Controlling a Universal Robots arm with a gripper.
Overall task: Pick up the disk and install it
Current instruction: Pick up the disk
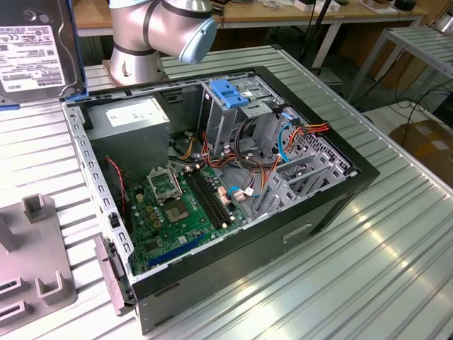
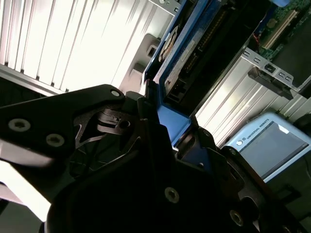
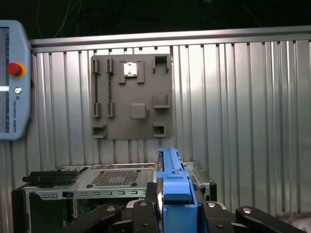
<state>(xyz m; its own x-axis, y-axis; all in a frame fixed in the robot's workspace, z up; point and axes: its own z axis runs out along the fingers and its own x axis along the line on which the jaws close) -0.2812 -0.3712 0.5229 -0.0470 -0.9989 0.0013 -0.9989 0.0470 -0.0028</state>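
The disk (image 1: 35, 49) hangs in the air at the top of the exterior view's left, its white-labelled face toward that camera and a blue rail along its edge. It is up beside the open computer case (image 1: 333, 205), off the far corner on that side. In the first wrist view my gripper (image 3: 175, 204) is shut on the disk's blue carrier rail (image 3: 171, 170), which stands edge-on between the black fingers (image 3: 141, 213). The second wrist view shows the same grip: gripper (image 2: 167, 128), disk (image 2: 194, 53) edge-on.
Inside the case stands a metal drive cage with a blue latch (image 1: 230, 92), beside a grey power supply (image 1: 134, 117), the motherboard (image 1: 184, 205) and loose cables (image 1: 283, 142). A grey fixture plate (image 1: 28, 276) lies on the ribbed table. A teach pendant (image 3: 12, 82) lies nearby.
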